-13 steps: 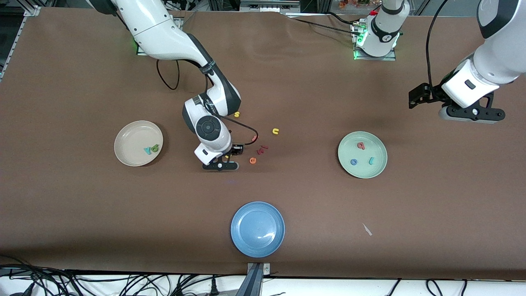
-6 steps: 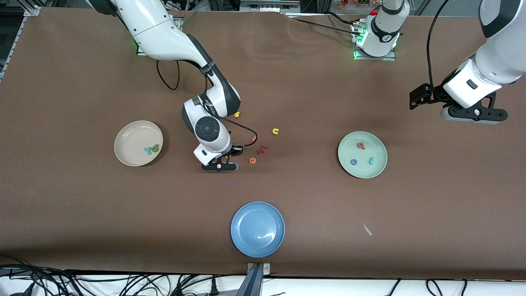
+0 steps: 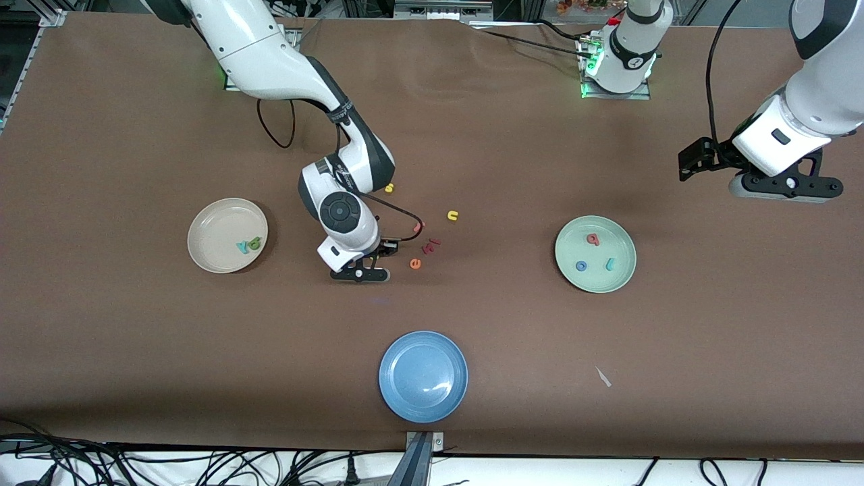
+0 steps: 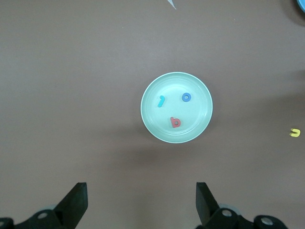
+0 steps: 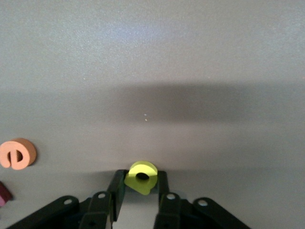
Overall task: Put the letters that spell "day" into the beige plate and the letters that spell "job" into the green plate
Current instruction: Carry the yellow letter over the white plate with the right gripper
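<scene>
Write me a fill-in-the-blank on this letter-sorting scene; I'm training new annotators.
1. The right pincer is shut on the ____ rounded foam letter.
2. The round pale mint-green plate holds ____ foam letters.
3. The left pincer hangs ____ over the brown table.
4. The round blue plate holds ____ letters.

Missing words: yellow; three; open; no

- In my front view the right gripper (image 3: 361, 268) sits under its own wrist housing, so I can barely see the yellow letter (image 5: 141, 177) there; only the right wrist view shows it clearly.
- The right wrist view cuts off a dark red letter (image 5: 4, 193) at its edge; I can't read it.
- The two letters in the beige plate (image 3: 209, 233) lie side by side and are too small to read.
- The left wrist view clips the blue plate (image 4: 301, 4) at a corner.
</scene>
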Controlling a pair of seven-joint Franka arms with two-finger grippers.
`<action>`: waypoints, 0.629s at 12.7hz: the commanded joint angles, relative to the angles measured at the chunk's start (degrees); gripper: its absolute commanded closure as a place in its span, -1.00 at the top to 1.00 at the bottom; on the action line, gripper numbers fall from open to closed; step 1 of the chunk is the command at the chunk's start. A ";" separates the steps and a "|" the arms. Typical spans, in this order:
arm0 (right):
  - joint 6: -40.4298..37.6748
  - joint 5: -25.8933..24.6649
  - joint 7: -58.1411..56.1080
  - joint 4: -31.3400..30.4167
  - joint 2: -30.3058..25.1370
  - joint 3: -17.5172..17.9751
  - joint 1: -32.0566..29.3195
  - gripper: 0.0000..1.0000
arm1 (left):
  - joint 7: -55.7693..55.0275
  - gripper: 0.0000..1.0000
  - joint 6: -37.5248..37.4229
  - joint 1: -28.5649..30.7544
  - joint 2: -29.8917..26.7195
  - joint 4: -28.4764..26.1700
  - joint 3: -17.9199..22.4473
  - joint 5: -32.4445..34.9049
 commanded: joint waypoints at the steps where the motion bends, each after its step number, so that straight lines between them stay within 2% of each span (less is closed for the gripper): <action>1: -0.67 2.72 0.15 1.88 1.27 0.11 -0.04 -0.47 | -0.27 1.00 -0.05 -0.71 0.85 1.08 -0.03 1.76; 5: -0.75 2.81 -0.03 1.88 1.09 0.11 -0.12 -0.53 | -0.27 1.00 -0.05 -0.71 0.77 1.08 -0.03 1.67; 8: -1.89 2.81 -0.20 2.41 -1.27 -0.33 -0.04 -0.58 | -0.19 1.00 -0.39 -0.80 0.77 1.86 -0.12 1.59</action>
